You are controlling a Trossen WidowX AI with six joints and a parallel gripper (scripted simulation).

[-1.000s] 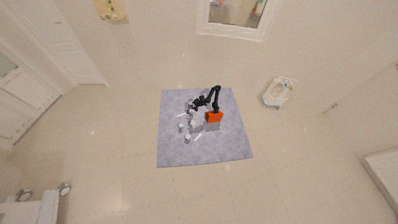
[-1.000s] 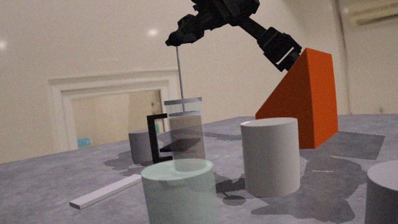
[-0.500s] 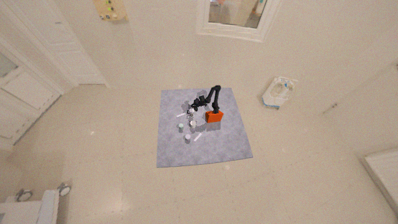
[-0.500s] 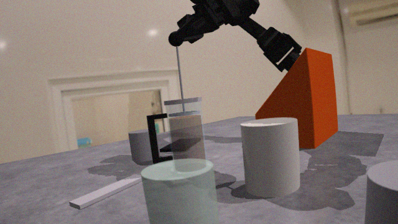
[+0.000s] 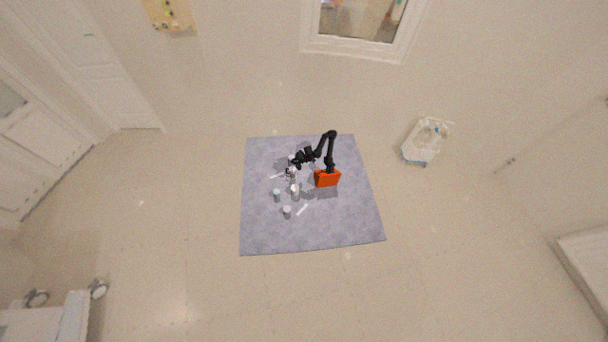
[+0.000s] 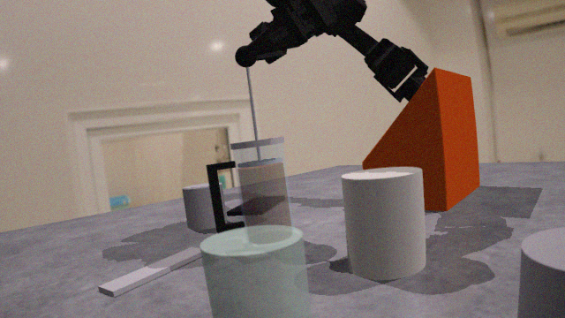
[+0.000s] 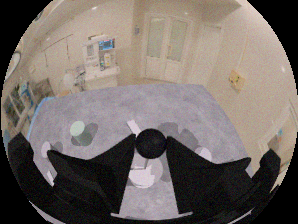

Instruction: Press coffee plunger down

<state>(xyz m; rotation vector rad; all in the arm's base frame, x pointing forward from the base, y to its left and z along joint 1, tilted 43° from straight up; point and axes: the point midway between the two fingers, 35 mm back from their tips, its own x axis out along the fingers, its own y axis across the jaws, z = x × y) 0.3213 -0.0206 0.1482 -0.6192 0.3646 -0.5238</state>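
The plunger knob (image 6: 244, 56) sat pinched between your gripper (image 7: 150, 144) fingers, which had closed on it from both sides. Straight below the gripper, the thin rod (image 6: 252, 110) ran down through the lid into the glass coffee press (image 6: 260, 185), which stood upright on the grey mat (image 5: 332, 214) with its black handle (image 6: 219, 197) on the side away from your arm's orange base (image 6: 434, 141). The rod was mostly raised, the plunger not yet down. Nearer the exterior camera than the gripper you had a pale green cylinder (image 6: 254, 269) and a white cylinder (image 6: 383, 221); a flat white bar (image 6: 147, 271) lay on the mat beside them, apart from the press.
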